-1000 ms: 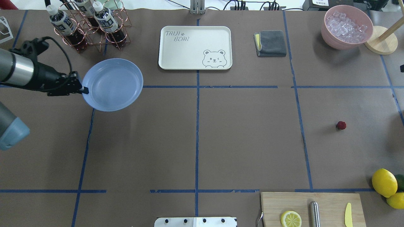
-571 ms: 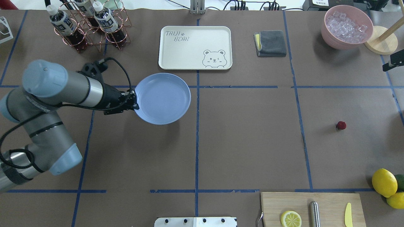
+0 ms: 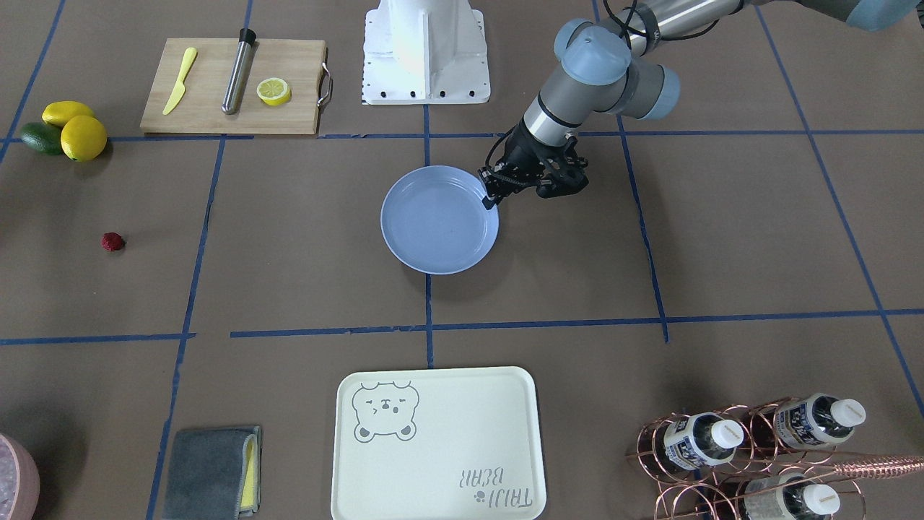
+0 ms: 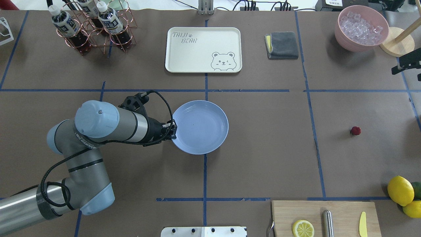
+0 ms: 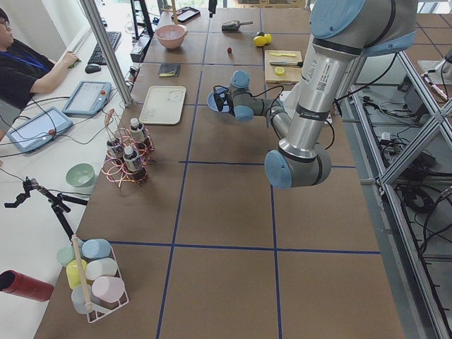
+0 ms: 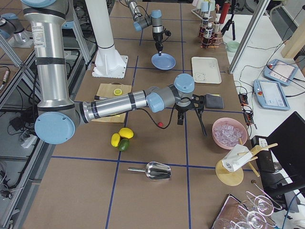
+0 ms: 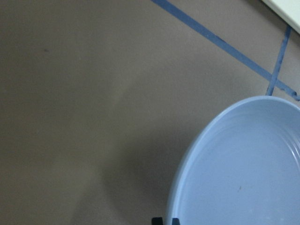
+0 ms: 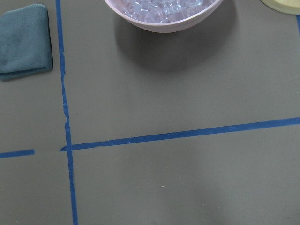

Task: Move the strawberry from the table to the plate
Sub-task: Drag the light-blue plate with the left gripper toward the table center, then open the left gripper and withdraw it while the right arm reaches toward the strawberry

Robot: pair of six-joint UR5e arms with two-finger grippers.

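The strawberry (image 4: pixel 355 131) (image 3: pixel 112 241), small and dark red, lies alone on the brown table (image 4: pixel 263 148) on the robot's right side. My left gripper (image 4: pixel 173 129) (image 3: pixel 491 196) is shut on the rim of the light-blue plate (image 4: pixel 202 126) (image 3: pixel 437 224), which sits level at the table's centre with nothing in it. The left wrist view shows the plate (image 7: pixel 243 168) with a shadow beside it. I cannot tell whether it touches the table. My right gripper (image 4: pixel 409 64) (image 6: pixel 190 121) hangs beyond the strawberry near the pink bowl, fingers spread and holding nothing.
A cream bear tray (image 4: pixel 203 49) and a grey cloth (image 4: pixel 282 45) lie at the back. The pink bowl of ice (image 4: pixel 361 28) stands back right, a bottle rack (image 4: pixel 93 28) back left. Lemons (image 4: pixel 400 191) and a cutting board (image 4: pixel 325 219) are front right.
My left arm has carried the plate from the back left to the table's centre. The right gripper has come into view at the overhead view's right edge. The strawberry has stayed put.
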